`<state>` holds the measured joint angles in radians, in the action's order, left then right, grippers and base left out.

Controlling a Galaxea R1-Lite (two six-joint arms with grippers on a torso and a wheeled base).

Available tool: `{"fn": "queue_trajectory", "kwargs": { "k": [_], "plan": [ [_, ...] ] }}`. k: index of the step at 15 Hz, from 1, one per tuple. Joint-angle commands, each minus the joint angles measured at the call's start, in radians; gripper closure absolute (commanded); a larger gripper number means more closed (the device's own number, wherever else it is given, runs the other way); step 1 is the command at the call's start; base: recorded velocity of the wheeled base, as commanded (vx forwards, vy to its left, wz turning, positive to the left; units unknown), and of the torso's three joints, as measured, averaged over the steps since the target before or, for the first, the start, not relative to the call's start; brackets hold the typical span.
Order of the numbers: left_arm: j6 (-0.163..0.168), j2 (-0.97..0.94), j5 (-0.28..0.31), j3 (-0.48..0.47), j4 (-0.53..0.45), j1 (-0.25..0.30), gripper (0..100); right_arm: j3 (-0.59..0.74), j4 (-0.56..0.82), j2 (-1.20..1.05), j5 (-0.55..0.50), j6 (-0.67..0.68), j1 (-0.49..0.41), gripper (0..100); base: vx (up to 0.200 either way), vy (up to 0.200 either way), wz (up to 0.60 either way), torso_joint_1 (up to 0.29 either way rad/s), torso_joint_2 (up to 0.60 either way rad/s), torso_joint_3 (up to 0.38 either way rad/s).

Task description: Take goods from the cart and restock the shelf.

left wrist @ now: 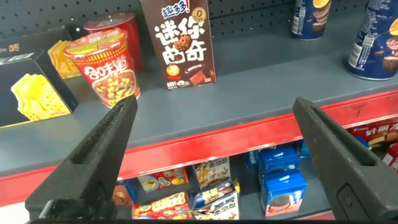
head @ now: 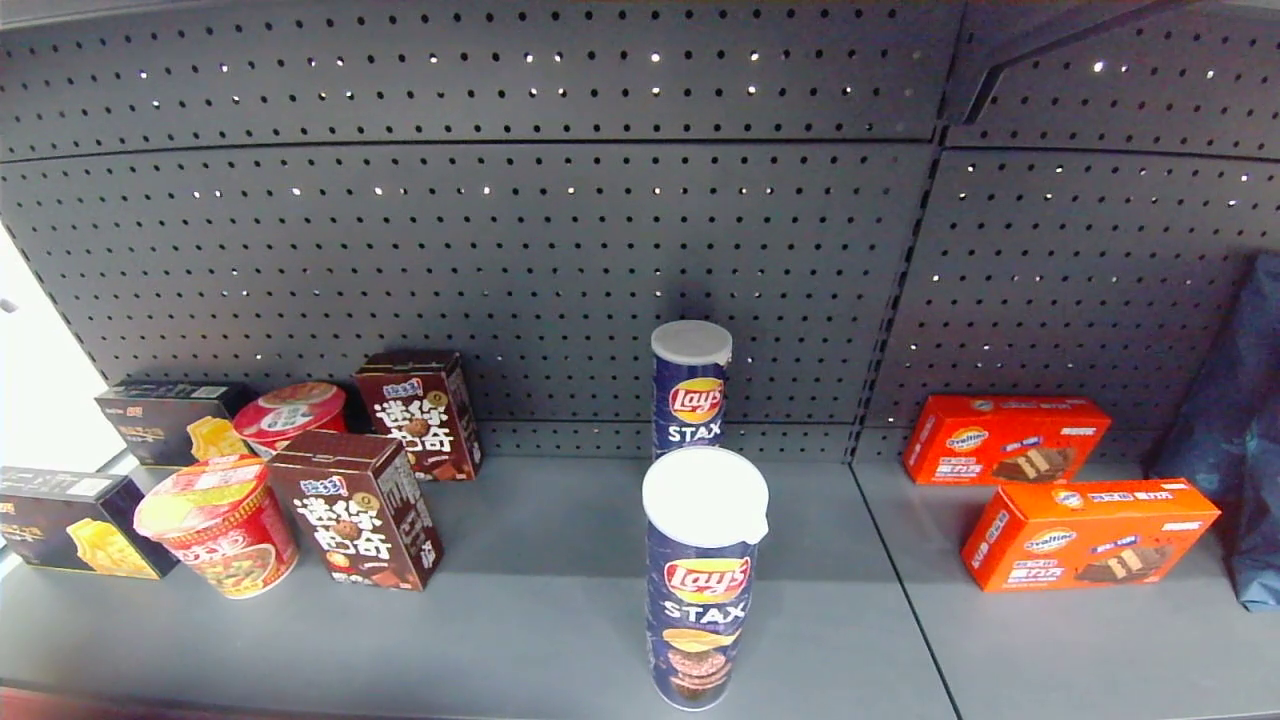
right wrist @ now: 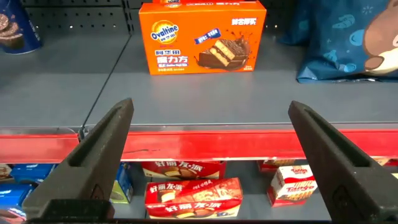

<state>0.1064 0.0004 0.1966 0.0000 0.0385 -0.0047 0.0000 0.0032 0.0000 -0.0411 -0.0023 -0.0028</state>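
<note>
The grey shelf (head: 560, 600) carries two tall blue chip cans (head: 703, 575), one behind the other, near its middle. Brown boxes (head: 360, 508), red cup noodles (head: 222, 525) and black boxes (head: 75, 520) stand at the left, and two orange boxes (head: 1085, 530) lie at the right. My left gripper (left wrist: 214, 149) is open and holds nothing, hanging in front of the shelf's red front edge (left wrist: 205, 137), facing a brown box (left wrist: 185, 42) and a cup noodle (left wrist: 107, 65). My right gripper (right wrist: 211, 155) is open and holds nothing, facing an orange box (right wrist: 202, 37).
A dark blue bag (head: 1235, 440) leans at the shelf's far right, beside the orange box as a blue bag (right wrist: 348, 40) in the right wrist view. A lower shelf holds several red and blue snack boxes (right wrist: 193, 198). A perforated back panel (head: 500, 230) closes the rear.
</note>
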Motion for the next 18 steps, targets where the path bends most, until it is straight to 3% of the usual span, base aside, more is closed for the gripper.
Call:
{"fn": "queue_trajectory", "kwargs": {
  "k": [1, 3, 18],
  "plan": [
    [0.007, 0.0, 0.0, 0.0, 0.0, 0.0, 0, 0.0, 0.001, 0.0, 0.001, -0.001, 0.0, 0, 0.0, 0.0, 0.0, 0.0, 0.0, 0.0],
    [0.007, 0.0, 0.001, 0.0, 0.0, 0.0, 0, 0.0, 0.001, 0.0, 0.001, -0.001, 0.0, 0, 0.0, 0.2, 0.0, 0.007, 0.0, 0.002],
    [0.007, 0.0, 0.001, 0.0, 0.0, 0.0, 0, 0.0, 0.0, 0.0, 0.001, -0.001, 0.0, 0, 0.0, 0.0, 0.0, 0.0, 0.0, 0.0]
  ]
}}
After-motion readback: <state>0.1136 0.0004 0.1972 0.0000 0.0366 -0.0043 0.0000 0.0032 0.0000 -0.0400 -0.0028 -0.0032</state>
